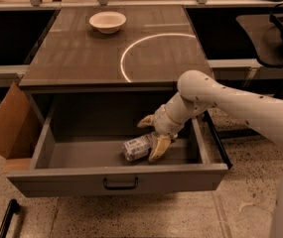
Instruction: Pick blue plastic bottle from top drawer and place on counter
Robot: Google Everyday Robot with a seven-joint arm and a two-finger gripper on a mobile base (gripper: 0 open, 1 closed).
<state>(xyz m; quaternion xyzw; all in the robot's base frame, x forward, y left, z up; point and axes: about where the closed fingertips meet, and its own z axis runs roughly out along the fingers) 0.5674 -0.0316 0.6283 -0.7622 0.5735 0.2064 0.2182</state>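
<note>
In top drawer (56, 182), blue plastic bottle (136, 148) adj. to nearer of spread fingers (160, 147)

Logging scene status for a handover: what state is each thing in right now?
drawer: pulled open.
bottle: lying on its side inside the drawer.
gripper: open, down in the drawer at the bottle.
bowl: upright on the counter.

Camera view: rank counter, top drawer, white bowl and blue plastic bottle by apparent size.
1-2. counter and top drawer: alike; drawer is nearer, unranked.
3. white bowl.
4. blue plastic bottle, partly behind the open tool inside the drawer.
</note>
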